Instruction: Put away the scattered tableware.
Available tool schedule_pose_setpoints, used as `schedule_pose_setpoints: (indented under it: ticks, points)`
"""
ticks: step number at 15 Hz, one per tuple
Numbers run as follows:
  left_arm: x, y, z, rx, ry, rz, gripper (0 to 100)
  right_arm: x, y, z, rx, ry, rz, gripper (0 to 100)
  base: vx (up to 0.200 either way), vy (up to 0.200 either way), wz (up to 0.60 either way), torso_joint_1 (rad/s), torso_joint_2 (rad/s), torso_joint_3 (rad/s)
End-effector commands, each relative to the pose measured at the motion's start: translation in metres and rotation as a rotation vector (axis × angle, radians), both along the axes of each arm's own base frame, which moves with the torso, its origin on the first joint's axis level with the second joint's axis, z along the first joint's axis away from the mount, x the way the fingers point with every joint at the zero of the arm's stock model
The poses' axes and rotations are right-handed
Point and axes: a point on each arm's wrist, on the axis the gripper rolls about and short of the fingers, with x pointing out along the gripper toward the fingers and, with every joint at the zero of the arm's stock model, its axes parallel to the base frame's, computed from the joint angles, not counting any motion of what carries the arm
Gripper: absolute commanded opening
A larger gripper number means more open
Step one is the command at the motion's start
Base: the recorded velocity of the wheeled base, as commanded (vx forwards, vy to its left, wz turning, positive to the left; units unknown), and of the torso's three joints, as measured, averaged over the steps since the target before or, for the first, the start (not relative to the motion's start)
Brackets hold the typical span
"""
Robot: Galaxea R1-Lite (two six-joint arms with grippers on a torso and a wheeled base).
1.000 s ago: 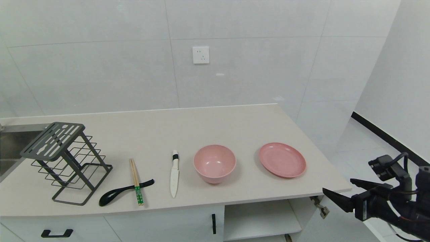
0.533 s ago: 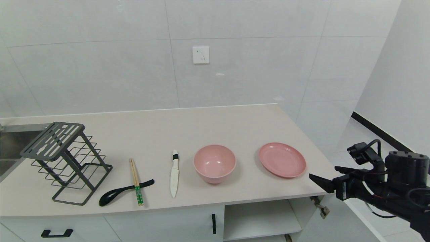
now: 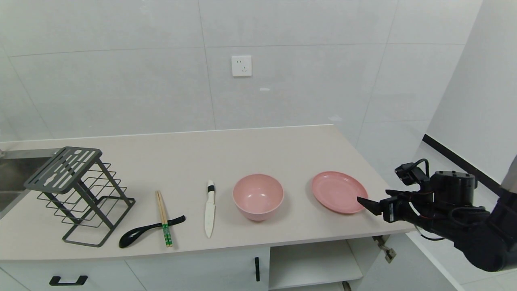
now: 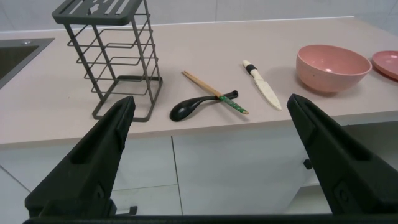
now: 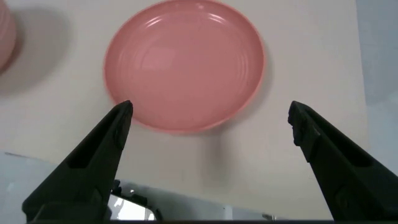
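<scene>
From the head view, my right pincer [image 3: 371,200] hung at the right end of the table [image 3: 242,153], its foremost fingertip just beside the near right rim of the pink plate [image 3: 338,192]. I could not tell whether it touched the plate. Left of the plate, apart from it, stood the pink bowl [image 3: 258,197], upright. Further left lay the white knife [image 3: 209,209], its black-banded handle pointing to the wall. Beyond it lay the chopsticks [image 3: 163,218], resting across the handle of the black spoon [image 3: 149,230]. The grey wire rack [image 3: 78,194] stood at the far left, near the sink [image 3: 12,173]. Under the table's right part a cupboard shelf [image 3: 315,262] stood open.

From my left wrist view, my left pincer [image 4: 208,155] was spread wide and held nothing, out in front of the table's front edge. Across it I saw the rack, spoon, chopsticks, knife and bowl in a row, with the plate at the far end.

From my right wrist view, my right pincer [image 5: 208,155] was spread wide and held nothing. The plate [image 5: 183,62] lay flat on the table just ahead of the two fingers, about as wide as the gap between them.
</scene>
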Motion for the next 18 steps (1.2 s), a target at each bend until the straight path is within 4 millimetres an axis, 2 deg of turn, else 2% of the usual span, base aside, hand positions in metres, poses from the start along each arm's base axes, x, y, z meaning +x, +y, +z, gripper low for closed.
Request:
schedule_pose_setpoints:
  ticks: [1,6,16,18]
  points:
    - [0.0,0.0,0.0,0.0,0.001,0.0,100,0.018,0.001,-0.012,0.003,0.003,-0.003,100,0.0,0.0,0.0,0.0,0.0,0.0]
    - [0.0,0.0,0.0,-0.002,0.001,0.0,100,0.046,0.002,-0.029,0.021,-0.007,-0.018,100,0.0,0.0,0.0,0.0,0.0,0.0]
    - [0.0,0.0,0.0,-0.002,0.001,0.0,100,0.066,0.008,-0.058,0.032,0.03,-0.069,100,0.0,0.0,0.0,0.0,0.0,0.0]
    - [0.0,0.0,0.0,-0.002,0.001,0.0,100,0.069,0.016,-0.062,0.037,0.031,-0.061,100,0.0,0.0,0.0,0.0,0.0,0.0]
